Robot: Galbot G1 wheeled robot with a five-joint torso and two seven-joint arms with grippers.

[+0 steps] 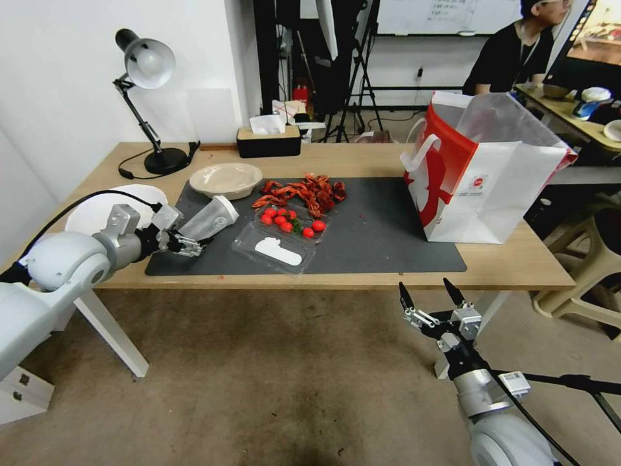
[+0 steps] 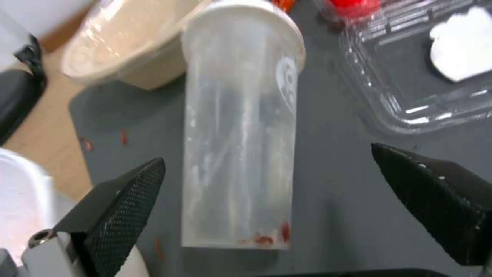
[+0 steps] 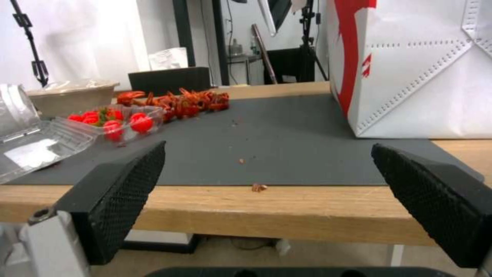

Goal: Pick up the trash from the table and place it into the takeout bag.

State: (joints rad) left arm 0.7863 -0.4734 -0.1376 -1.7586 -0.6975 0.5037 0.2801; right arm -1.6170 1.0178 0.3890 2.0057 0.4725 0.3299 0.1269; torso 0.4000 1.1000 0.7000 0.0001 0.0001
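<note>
Bright even light, blurred left wrist view

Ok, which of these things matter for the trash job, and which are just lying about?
Job: clear plastic cup lying between the open left gripper; beige bowl; crayfish shells; clear clamshell box; takeout bag; open right gripper, off the table's front edge.

Lying about: desk lamp; tissue box.

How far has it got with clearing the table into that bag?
Nothing visibly sits in the takeout bag yet. The left gripper is open around the lying clear plastic cup, not gripping it. The beige bowl, crayfish shells and clear tomato tray remain on the table. The right gripper waits open just off the table's front edge.
</note>
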